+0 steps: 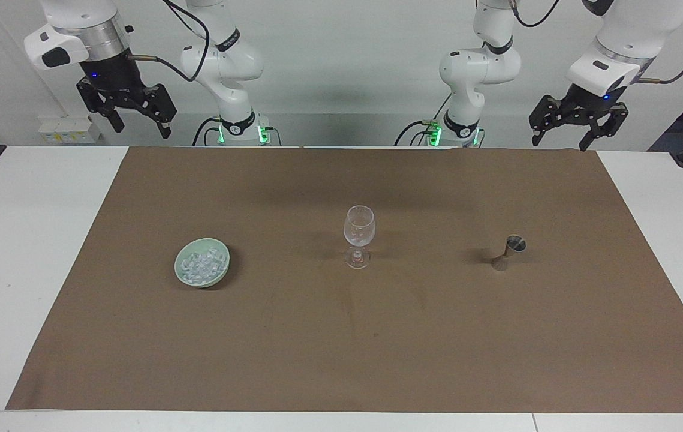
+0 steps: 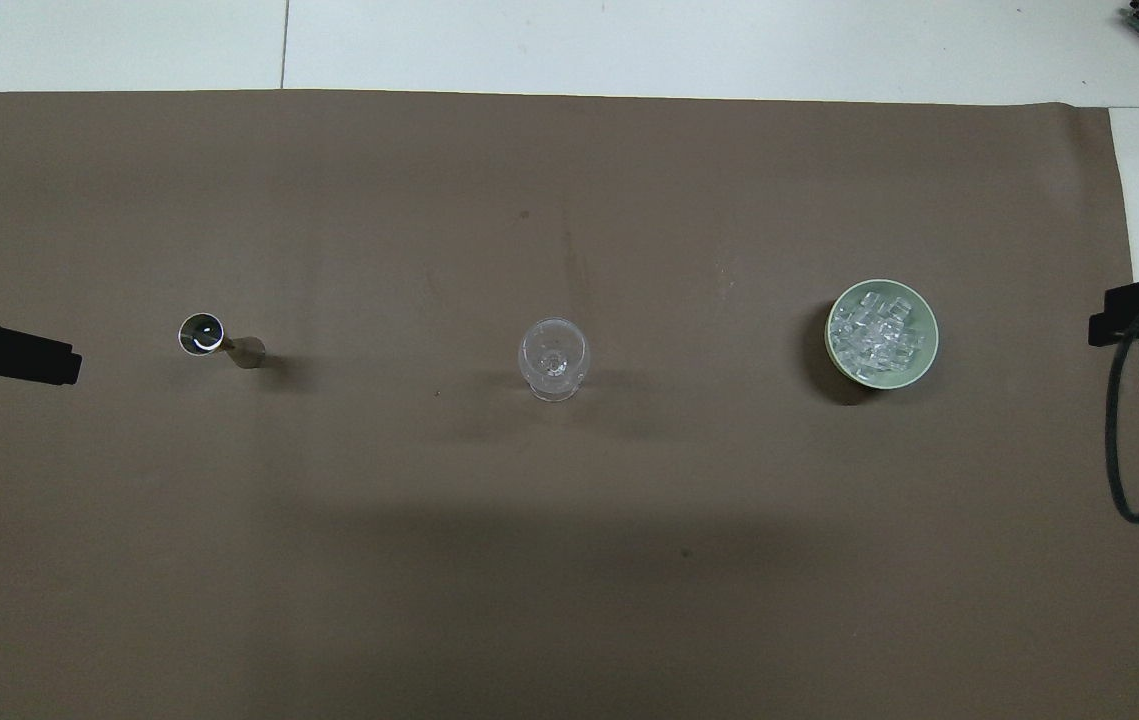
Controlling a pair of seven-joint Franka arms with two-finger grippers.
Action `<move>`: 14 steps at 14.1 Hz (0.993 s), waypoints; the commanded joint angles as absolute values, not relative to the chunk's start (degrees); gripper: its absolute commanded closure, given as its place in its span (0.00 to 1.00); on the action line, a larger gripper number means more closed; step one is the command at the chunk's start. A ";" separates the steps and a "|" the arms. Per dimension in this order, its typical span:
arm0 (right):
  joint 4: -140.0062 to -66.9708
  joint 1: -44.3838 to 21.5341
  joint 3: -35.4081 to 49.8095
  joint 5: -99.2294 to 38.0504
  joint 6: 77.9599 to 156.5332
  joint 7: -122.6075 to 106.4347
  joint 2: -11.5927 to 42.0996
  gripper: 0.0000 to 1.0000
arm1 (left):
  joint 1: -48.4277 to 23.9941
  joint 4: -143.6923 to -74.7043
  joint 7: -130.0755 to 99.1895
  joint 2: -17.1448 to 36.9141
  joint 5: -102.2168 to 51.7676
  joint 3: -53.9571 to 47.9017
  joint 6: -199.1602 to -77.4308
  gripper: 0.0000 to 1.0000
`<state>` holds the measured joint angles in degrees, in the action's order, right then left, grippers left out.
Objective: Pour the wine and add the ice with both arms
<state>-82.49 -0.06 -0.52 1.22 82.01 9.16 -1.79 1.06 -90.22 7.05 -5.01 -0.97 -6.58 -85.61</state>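
I see both tools, left (image 1: 559, 144) and right (image 1: 141, 126), raised with fingers apart above the counter's robot-side corners, while the ice (image 1: 201, 265), probably slippery and light, fills a bowl (image 1: 183, 278) mid-counter; I'd pinch one cube's flat sides.

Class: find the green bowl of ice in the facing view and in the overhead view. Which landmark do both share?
Facing view: green bowl sits left of centre on the brown mat.
Overhead view: green bowl sits right of centre.
Shared landmark: the wine glass at the mat's middle, beside the bowl.
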 commanded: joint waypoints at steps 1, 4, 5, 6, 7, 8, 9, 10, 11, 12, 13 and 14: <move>-84.11 0.44 -0.26 0.53 82.18 8.35 -3.25 0.00 | 1.32 -90.62 8.17 -5.71 -1.49 -6.42 -85.78 0.00; -84.11 0.44 -0.35 0.53 82.09 8.35 -3.25 0.00 | 1.67 -90.79 8.00 -5.71 -1.49 -5.98 -86.83 0.00; -84.11 0.44 -0.26 0.53 82.09 8.35 -3.25 0.00 | 1.67 -90.79 8.26 -5.63 -1.41 -5.98 -86.92 0.00; -84.11 0.44 -0.26 0.53 82.09 8.35 -3.25 0.00 | 1.67 -90.79 8.00 -5.63 -1.41 -5.98 -86.84 0.00; -84.11 0.44 -0.26 0.53 82.09 8.35 -3.25 0.00 | 1.76 -90.88 7.65 -5.62 -1.41 -5.89 -86.40 0.00; -84.11 0.44 -0.26 0.53 82.00 8.35 -3.25 0.00 | 1.76 -90.70 6.78 -5.62 -1.41 -5.89 -86.22 0.00; -84.11 0.44 -0.26 0.53 82.00 8.35 -3.25 0.00 | 1.67 -90.62 4.68 -5.54 -1.32 -5.89 -86.66 0.00; -84.11 0.44 -0.26 0.53 82.00 8.35 -3.25 0.00 | 1.50 -90.62 2.22 -5.62 -1.32 -5.98 -86.66 0.00; -84.11 0.53 -0.35 0.53 82.00 8.35 -3.25 0.00 | 1.41 -90.62 0.20 -5.54 -1.49 -6.06 -86.92 0.00; -84.11 0.44 -0.26 0.53 82.00 8.35 -3.34 0.00 | 1.58 -90.62 -1.04 -5.54 -1.93 -6.15 -87.27 0.00; -84.11 0.44 -0.26 0.53 82.00 8.35 -3.25 0.00 | 1.67 -90.62 -0.97 -5.45 -3.76 -5.80 -88.58 0.00; -84.11 0.53 -0.26 0.53 82.00 8.35 -3.34 0.00 | 1.67 -90.96 -0.79 -5.36 -4.74 -5.80 -89.64 0.00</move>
<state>-82.50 -0.06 -0.52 1.22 82.01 9.16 -1.80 1.17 -90.24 0.18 -5.02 -2.75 -5.81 -87.38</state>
